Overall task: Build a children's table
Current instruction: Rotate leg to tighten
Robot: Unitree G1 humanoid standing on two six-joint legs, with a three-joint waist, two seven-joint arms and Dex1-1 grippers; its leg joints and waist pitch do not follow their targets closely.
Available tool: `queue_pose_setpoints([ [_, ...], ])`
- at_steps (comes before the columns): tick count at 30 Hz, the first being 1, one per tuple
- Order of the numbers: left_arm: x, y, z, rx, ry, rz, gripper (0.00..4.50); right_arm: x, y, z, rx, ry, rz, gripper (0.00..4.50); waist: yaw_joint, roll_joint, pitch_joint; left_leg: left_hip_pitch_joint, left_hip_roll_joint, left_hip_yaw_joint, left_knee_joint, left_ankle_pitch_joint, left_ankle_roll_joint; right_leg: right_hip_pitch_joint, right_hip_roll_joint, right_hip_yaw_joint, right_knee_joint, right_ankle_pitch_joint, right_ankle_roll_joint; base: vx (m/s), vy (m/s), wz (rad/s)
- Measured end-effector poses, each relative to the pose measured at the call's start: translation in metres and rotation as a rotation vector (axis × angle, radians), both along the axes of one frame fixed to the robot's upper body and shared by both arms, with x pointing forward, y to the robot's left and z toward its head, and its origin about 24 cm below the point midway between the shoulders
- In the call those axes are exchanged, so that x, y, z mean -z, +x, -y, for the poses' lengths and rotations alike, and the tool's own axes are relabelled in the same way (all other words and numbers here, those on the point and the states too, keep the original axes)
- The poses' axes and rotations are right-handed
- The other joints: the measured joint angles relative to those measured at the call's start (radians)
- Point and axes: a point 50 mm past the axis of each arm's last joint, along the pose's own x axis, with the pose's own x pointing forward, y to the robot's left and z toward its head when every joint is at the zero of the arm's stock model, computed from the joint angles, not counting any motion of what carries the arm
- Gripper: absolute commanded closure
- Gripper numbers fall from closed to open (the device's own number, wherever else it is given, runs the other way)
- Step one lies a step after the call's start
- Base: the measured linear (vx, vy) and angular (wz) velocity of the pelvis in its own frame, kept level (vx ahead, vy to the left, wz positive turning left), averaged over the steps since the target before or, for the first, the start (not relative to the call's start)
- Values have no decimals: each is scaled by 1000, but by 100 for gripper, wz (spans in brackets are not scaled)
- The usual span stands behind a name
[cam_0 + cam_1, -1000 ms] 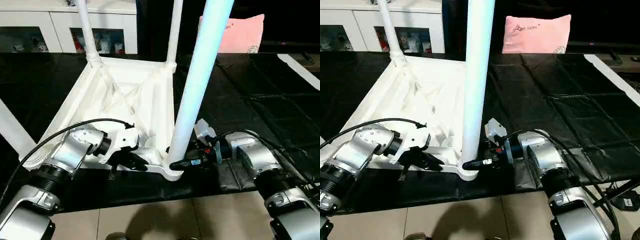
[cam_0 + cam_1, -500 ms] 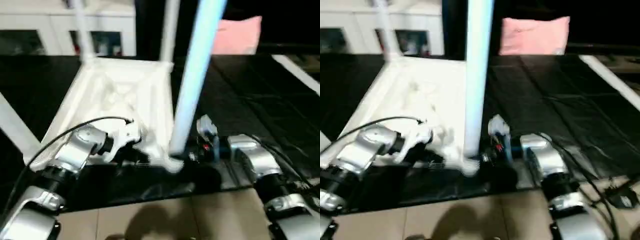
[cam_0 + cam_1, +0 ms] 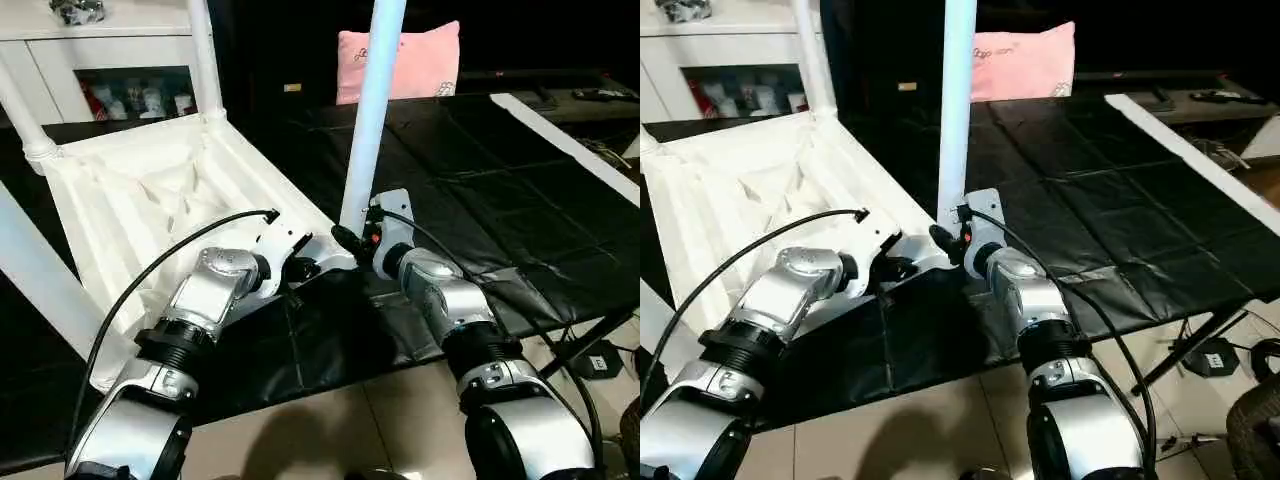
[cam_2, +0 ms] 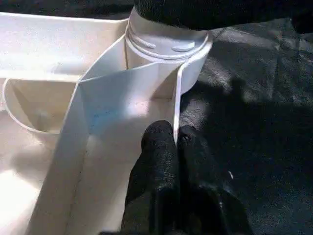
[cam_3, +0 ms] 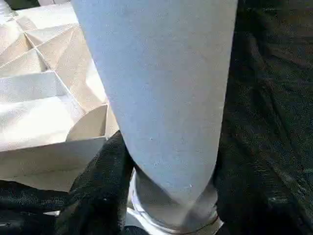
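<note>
Children's table (image 3: 150, 200) lay upside down at left-centre of frame on the black-covered surface (image 3: 520, 200). Left hand (image 4: 175, 142) pinched shut on its rim; right hand (image 3: 345, 240) clasped the near-corner leg (image 3: 372, 110).

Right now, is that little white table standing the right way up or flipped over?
Flipped over. The table lies top down on the black cloth, ribbed underside showing, and its legs point upward.

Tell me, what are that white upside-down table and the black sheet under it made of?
The table looks like moulded white plastic: matt, with thin ribs across its underside and smooth tube legs. The black sheet seems a soft, slightly glossy cover, perhaps vinyl or coated cloth, judging by its creases.
</note>
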Motion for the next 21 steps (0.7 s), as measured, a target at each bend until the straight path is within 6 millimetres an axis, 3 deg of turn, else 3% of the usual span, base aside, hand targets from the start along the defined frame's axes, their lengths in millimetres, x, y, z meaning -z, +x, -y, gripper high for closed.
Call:
queue_pose_setpoints([
  [7,-3,-2,-5,109,19,20,450,5,-14,16,-86,123,37,115,10,4,0,0,0,3,-9,0,-1,-1,1,-1,0,8,2,0,0,0],
  [8,-4,-2,-6,126,20,23,450,5,-16,18,-105,128,45,91,13,4,0,0,1,4,-10,-1,-2,-2,1,-1,0,12,-3,0,0,0],
  [12,-6,-6,-14,218,33,40,450,5,-25,34,-234,81,89,69,28,5,1,-1,1,5,-14,-1,-2,-4,2,-2,0,12,-4,0,0,0],
  [13,-6,-7,-18,250,39,46,450,5,-27,38,-270,66,92,46,30,5,1,-1,1,5,-15,-1,-2,-5,2,-2,-1,12,-4,0,0,0],
  [18,-8,-16,-33,422,44,21,450,-1,-38,56,-476,5,119,31,56,6,1,-2,1,6,-14,-1,-2,-5,1,-1,-1,12,-4,0,0,0],
  [21,-8,-20,-32,490,35,-2,450,-9,-42,59,-602,-20,141,31,69,7,2,-2,4,13,-11,-1,-2,-5,0,1,-1,12,-4,0,0,0],
])
